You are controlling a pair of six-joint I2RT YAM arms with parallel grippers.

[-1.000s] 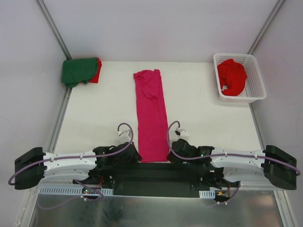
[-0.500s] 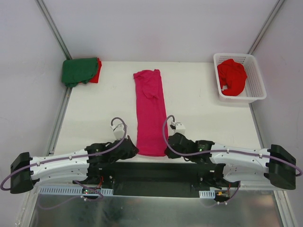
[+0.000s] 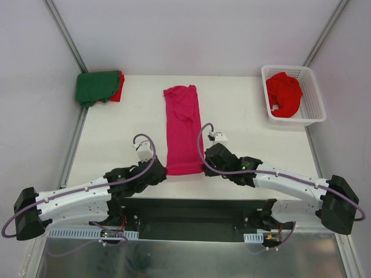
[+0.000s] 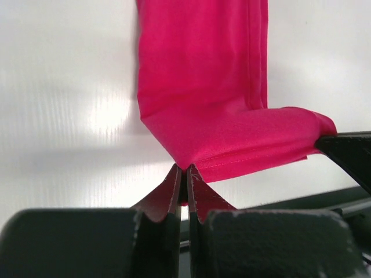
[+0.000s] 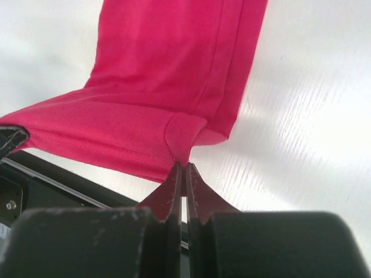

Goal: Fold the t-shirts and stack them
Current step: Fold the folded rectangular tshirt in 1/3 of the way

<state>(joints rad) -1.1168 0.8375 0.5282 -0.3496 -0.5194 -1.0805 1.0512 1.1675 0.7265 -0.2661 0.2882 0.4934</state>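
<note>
Across the middle of the white counter point(image 3: 116, 133), from near its far edge toward its near edge, lies the pink t-shirt point(image 3: 183, 130), folded into a long narrow strip. Its far end rests flat on the counter. Its near end is lifted off the surface and curled back, with the hem stretched between the two claws.

At the far right corner stands a white lattice basket point(image 3: 313, 113), and a crumpled red t-shirt point(image 3: 284, 94) sits inside it. At the far left corner a green t-shirt point(image 3: 95, 87) lies folded on top of a second red t-shirt point(image 3: 119, 91), whose edge peeks out on the right side. How neatly that lower one is folded is hard to tell from above.

The left claw point(image 3: 164, 171) is pinched tight on the near left corner of the pink strip; the left wrist view shows the cloth squeezed between its closed fingers. The right claw point(image 3: 204, 168) is likewise clamped on the near right corner, with a small tuck of hem caught between its fingertips. Both claws sit close to the counter's near edge, one on either side of the strip.
</note>
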